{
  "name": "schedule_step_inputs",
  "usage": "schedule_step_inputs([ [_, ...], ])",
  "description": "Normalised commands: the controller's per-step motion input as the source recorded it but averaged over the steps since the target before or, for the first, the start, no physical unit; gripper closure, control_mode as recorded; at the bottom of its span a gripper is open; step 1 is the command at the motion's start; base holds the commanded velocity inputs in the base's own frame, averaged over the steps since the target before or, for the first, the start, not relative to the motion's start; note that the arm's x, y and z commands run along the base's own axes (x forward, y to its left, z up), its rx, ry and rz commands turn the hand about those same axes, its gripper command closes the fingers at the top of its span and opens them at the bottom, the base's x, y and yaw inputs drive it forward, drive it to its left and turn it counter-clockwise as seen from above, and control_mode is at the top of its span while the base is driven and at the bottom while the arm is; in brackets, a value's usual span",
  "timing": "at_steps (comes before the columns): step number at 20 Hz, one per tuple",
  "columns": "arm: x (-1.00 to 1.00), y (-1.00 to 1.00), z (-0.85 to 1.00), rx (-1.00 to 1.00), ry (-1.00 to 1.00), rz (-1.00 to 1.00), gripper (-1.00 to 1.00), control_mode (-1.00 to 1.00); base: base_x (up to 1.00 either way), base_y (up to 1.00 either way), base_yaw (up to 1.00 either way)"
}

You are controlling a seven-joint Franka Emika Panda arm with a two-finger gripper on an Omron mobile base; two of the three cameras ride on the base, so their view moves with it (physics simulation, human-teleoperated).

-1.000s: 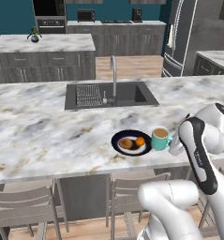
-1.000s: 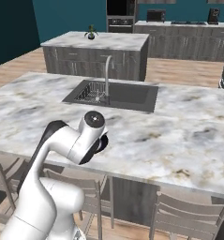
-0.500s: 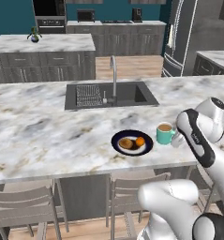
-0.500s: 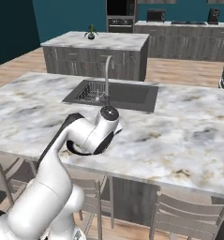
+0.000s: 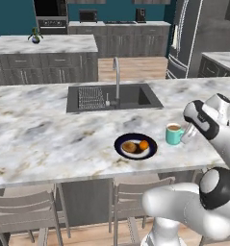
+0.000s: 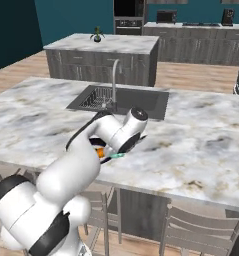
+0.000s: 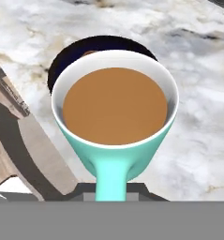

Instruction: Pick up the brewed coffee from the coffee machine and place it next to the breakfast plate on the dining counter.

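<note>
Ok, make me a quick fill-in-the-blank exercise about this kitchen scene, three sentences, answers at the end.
1. The gripper is shut on the handle of the teal ____.
2. The mug holds ____ liquid.
3. The navy plate lies on the dining counter on the near side of the dark ____.
Missing words: mug; brown; sink

We found no text, label, brand, number or sign that could be read in any view; the mug (image 5: 173,134) beside the plate (image 5: 135,146) was plain teal; the appliances behind the sink (image 5: 114,96) were too small to show lettering.
</note>
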Motion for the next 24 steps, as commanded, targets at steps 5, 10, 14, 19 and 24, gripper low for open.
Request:
schedule_step_inputs([
  [5,0.53,-0.28,-0.20,0.10,0.00,0.00,1.00,-1.00,0.00,0.00,0.00],
  [10,0.43,-0.02,-0.18,0.02,0.10,-0.01,1.00,-1.00,0.00,0.00,0.00],
  [14,0.47,0.00,-0.34,0.00,0.13,-0.02,1.00,-1.00,0.00,0.00,0.00],
  [19,0.41,0.00,-0.37,0.00,0.08,0.00,1.00,-1.00,0.00,0.00,0.00],
  [24,0.25,0.00,-0.45,0.00,0.02,0.00,1.00,-1.00,0.00,0.00,0.00],
])
